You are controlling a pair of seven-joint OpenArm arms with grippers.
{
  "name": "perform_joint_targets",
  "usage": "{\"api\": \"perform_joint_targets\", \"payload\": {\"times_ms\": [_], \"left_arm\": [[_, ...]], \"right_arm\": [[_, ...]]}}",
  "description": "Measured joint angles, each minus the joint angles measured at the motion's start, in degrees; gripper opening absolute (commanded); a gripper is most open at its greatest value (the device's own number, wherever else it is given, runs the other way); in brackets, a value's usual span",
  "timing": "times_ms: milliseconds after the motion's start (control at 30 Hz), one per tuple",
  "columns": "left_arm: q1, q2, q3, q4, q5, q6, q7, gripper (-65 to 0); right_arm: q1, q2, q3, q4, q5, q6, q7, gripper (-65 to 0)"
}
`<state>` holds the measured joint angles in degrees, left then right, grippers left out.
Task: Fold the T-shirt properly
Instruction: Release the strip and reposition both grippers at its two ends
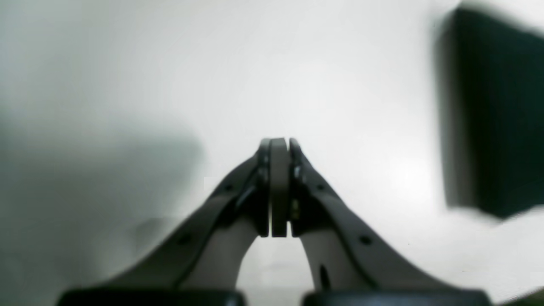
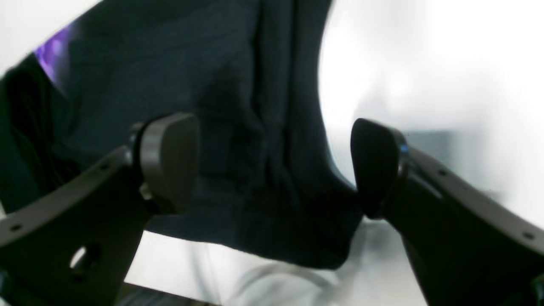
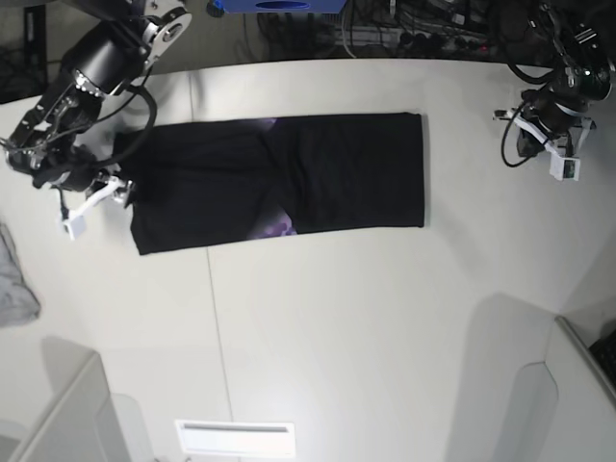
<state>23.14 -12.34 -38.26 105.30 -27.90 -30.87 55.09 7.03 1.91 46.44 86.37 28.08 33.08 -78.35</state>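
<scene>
The black T-shirt (image 3: pixel 289 178) lies on the white table as a long strip folded lengthwise, with bits of purple print (image 3: pixel 279 227) showing at a fold. My right gripper (image 3: pixel 123 190) is at the strip's left end. In the right wrist view it (image 2: pixel 272 165) stands open, its fingers (image 2: pixel 170 161) straddling the dark cloth (image 2: pixel 238 127) without pinching it. My left gripper (image 3: pixel 529 135) hovers off to the right of the strip, apart from it. In the left wrist view it (image 1: pixel 278 144) is shut on nothing, with the T-shirt's edge (image 1: pixel 497 114) at the far right.
A small grey cloth (image 3: pixel 14 279) lies at the table's left edge. White bin walls stand at the front left (image 3: pixel 67 414) and front right (image 3: pixel 577 385). Cables and a blue object (image 3: pixel 279 5) sit behind the table's far edge.
</scene>
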Motion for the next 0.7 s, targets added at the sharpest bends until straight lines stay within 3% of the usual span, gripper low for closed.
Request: {"api": "perform_joint_targets", "payload": {"times_ms": [67,167,233,467,600,700], "left_arm": [[-0.1,0.8,0.2,-1.2,3.6,-4.6,-5.6,-65.0],[-0.3,3.0,0.1,-4.5,7.8,-7.3,-10.1,-65.0],[-0.1,4.4,0.3,-6.9,9.3,-7.3,-10.7,-65.0],[-1.9,4.7,7.8,-8.4,9.4,-7.3,-11.6,-65.0],[-3.6,6.3,10.3,-8.8,9.5,-2.8,-11.2,-65.0],[-4.9,6.3,13.3,-8.9,9.4,-2.1,-11.2,-65.0]], "right_arm": [[0.3,1.0,0.4,-1.9,0.1,0.0,0.0,-13.1],[0.7,1.5,0.3,-4.4,0.3,0.0,0.4,-13.1],[0.7,1.0,0.3,-5.5,0.2,0.0,0.3,-13.1],[-0.5,-0.5,0.2,-5.0,1.9,0.4,1.2,-14.3],[-0.6,-1.3,0.2,-5.1,2.1,0.4,1.2,-14.3],[-0.6,-1.3,-1.8,-5.1,2.0,0.4,1.2,-14.3]]}}
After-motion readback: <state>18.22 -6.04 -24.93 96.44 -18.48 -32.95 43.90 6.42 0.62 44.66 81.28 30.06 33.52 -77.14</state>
